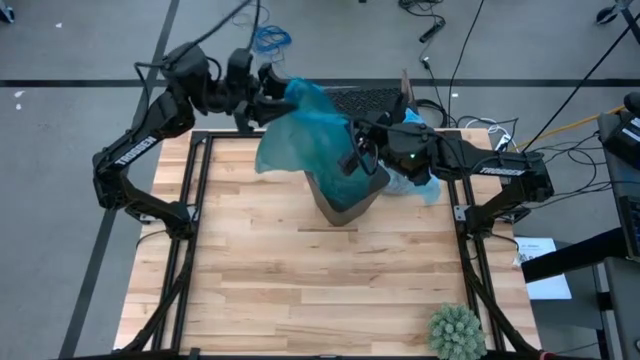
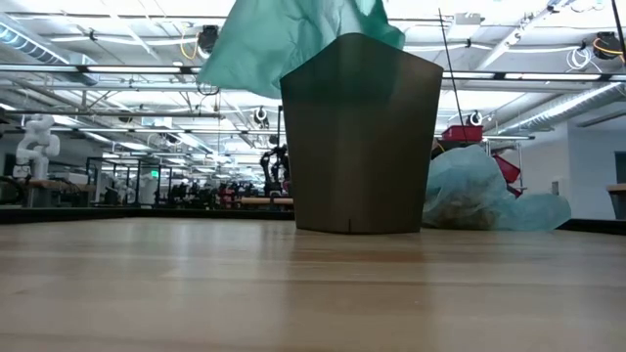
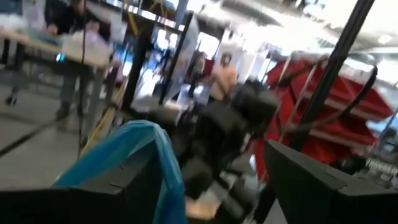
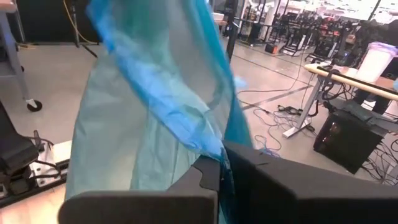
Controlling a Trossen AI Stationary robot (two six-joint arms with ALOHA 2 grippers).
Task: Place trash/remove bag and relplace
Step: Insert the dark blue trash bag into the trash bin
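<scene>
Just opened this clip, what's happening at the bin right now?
Both arms are fitting a fresh blue bag over the dark bin at the table's far side. The right gripper is shut on the bag at the bin's mouth. The left gripper stands open by the bag's upper end. A filled bag lies beside the bin.

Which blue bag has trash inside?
The bag lying on the table beside the dark bin is lumpy and full; the one draped above the bin is empty.

2 bags [image 1: 305,135] [image 1: 420,185], 1 bin [image 2: 360,137], 1 spiky green ball [image 1: 457,332], 2 arms.
</scene>
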